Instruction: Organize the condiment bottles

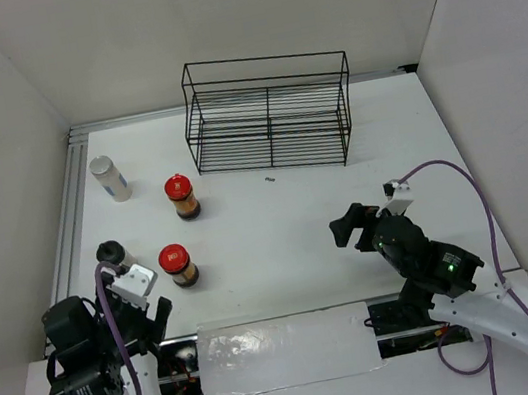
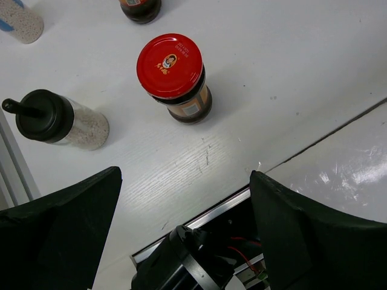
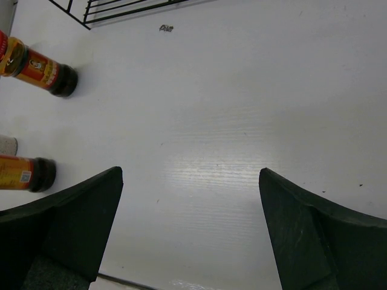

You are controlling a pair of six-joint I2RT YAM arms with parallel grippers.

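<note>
Nothing looks organized yet: 4 condiment bottles (image 1: 181, 196) (2 red-lidded jars (image 1: 178, 265), white bottle (image 1: 111, 178), black-capped bottle (image 1: 112, 254)) stand on the table (image 1: 348, 214) left of the wire rack (image 1: 270, 125), while left gripper (image 2: 184, 178) and right gripper (image 3: 190, 172) gape wide, holding nothing.

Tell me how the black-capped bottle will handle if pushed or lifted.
The black-capped bottle is upright and round-bodied, so a high push would likely tip it, and then it may roll. It looks filled with pale grains, so it is probably fairly heavy for its size. The nub on top of its cap could snag.
</note>
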